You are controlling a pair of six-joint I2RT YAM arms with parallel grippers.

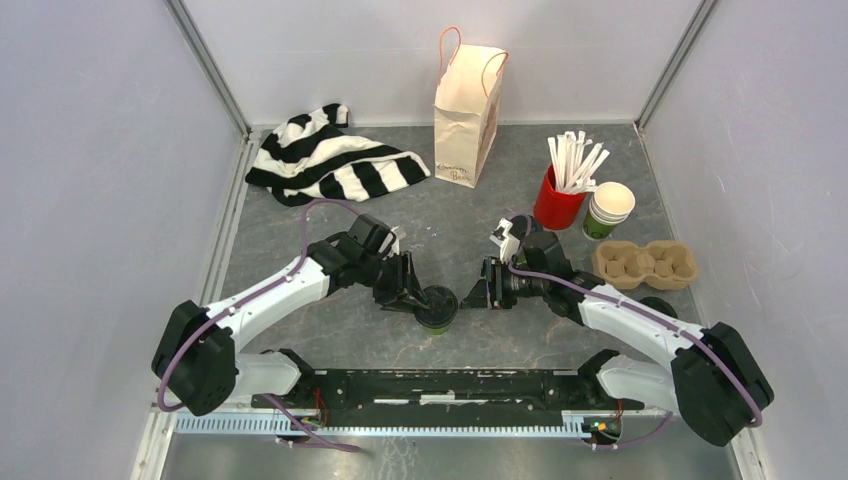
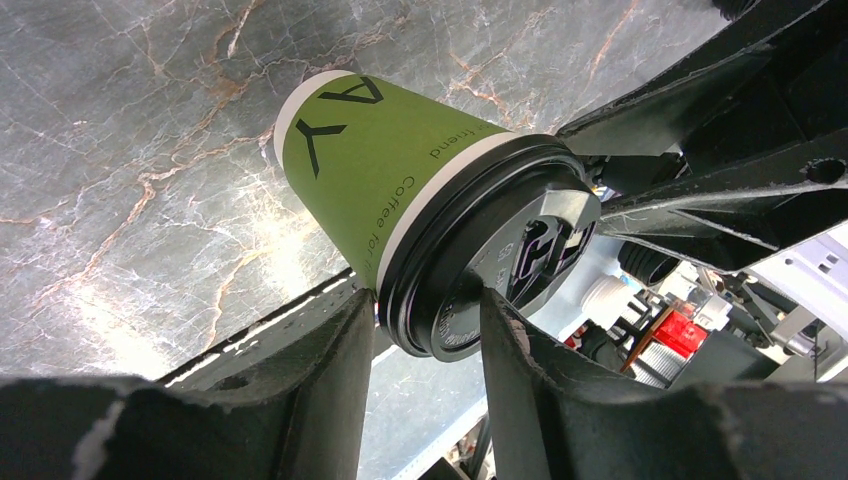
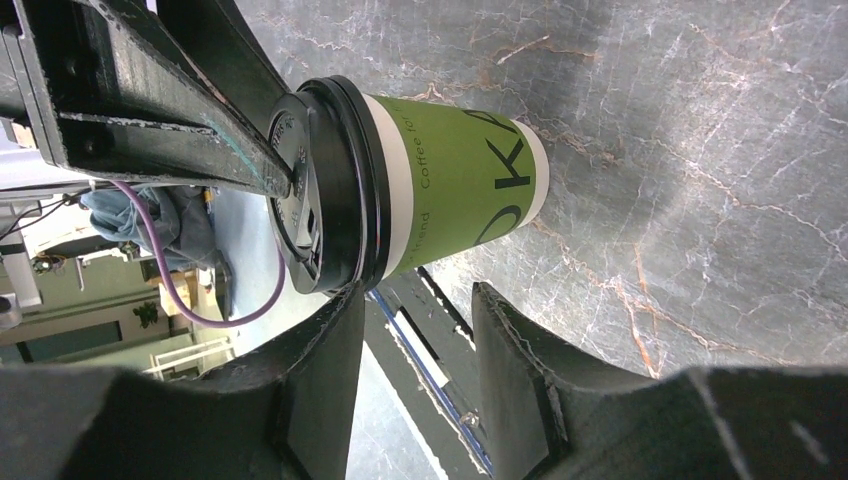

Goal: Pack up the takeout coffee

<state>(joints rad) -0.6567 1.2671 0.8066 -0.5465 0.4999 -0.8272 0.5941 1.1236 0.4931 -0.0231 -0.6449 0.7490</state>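
One takeout coffee cup [image 1: 437, 307], green with a pale band and a black lid, stands on the table between my two arms. My left gripper [image 1: 416, 297] is shut on the rim of its lid: in the left wrist view [image 2: 428, 300] one finger sits on the lid top and the other against the rim of the cup [image 2: 380, 170]. My right gripper [image 1: 479, 290] is open just right of the cup. In the right wrist view [image 3: 412, 290] the cup [image 3: 450, 190] lies beyond the fingertips, with one finger close by the lid rim. A dark round shape [image 1: 657, 305] by my right arm may be the second cup.
A cardboard cup carrier [image 1: 645, 263] lies at the right. Behind it stand stacked lidless cups [image 1: 608, 210] and a red cup of white sticks [image 1: 558, 198]. A paper bag [image 1: 467, 115] stands at the back, with a striped cloth [image 1: 330, 160] to its left.
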